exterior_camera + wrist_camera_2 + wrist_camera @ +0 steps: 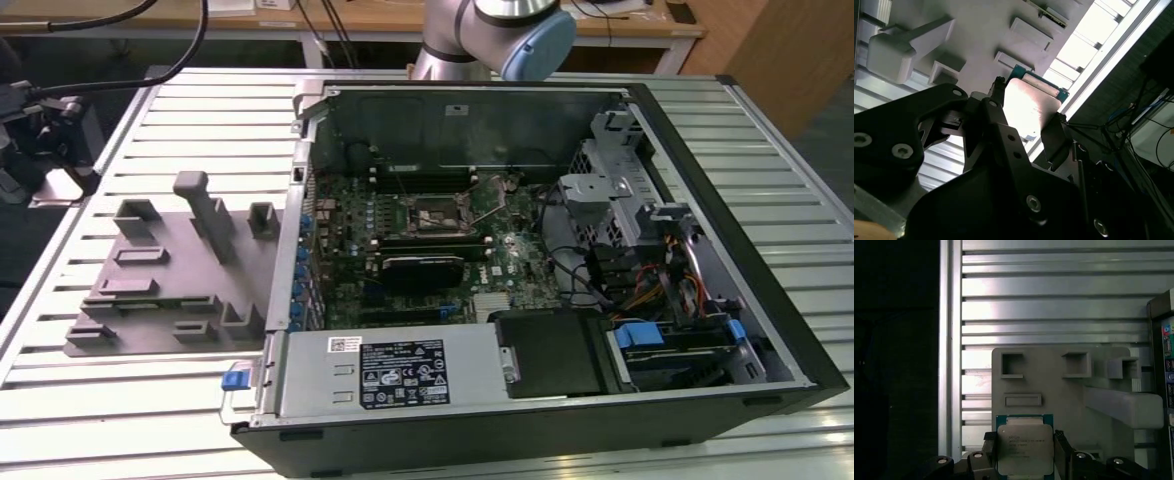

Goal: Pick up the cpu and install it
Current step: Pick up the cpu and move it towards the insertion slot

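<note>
I see gripper (pixel 1025 441) clamped on cpu (pixel 1025 450), finger on each opposite edge; cpu held over grey fixture (pixel 1069 390), fixture lying on slatted table (pixel 1054 305).

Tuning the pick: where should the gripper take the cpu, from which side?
Take the cpu by two opposite thin edges, coming square onto its flat metal lid. It's a thin flat square, so only the rim gives parallel faces. In the first wrist view the gripper is clamped across it that way.

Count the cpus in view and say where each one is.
1. The cpu is gripped between the fingers of the gripper, at the grey fixture, in both wrist views. Another may be hidden in the case.
</note>
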Controlling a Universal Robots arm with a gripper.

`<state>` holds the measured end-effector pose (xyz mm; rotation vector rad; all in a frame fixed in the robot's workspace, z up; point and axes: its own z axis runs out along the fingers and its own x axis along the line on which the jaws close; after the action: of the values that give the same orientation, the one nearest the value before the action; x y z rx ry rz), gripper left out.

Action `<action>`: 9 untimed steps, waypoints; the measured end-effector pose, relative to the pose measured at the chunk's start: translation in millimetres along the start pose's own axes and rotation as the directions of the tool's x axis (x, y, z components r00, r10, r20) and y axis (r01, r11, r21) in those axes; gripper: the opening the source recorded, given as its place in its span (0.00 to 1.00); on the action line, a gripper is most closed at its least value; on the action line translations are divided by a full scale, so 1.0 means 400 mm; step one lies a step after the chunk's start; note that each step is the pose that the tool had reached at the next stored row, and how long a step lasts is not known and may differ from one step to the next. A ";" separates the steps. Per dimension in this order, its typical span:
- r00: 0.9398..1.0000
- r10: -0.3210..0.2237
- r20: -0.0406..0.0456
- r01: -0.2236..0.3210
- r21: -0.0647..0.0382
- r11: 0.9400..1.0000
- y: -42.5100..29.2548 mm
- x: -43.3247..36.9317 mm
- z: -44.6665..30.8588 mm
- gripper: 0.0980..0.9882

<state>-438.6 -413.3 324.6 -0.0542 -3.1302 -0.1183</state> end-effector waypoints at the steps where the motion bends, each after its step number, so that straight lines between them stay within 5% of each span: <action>1: 1.000 0.000 0.000 0.000 0.000 1.000 0.000 0.000 -0.003 0.50; 9: 1.000 0.000 0.000 0.000 0.000 1.000 0.004 0.000 -0.028 0.50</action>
<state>-438.6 -412.7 335.8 -0.0543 -3.1302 -0.1184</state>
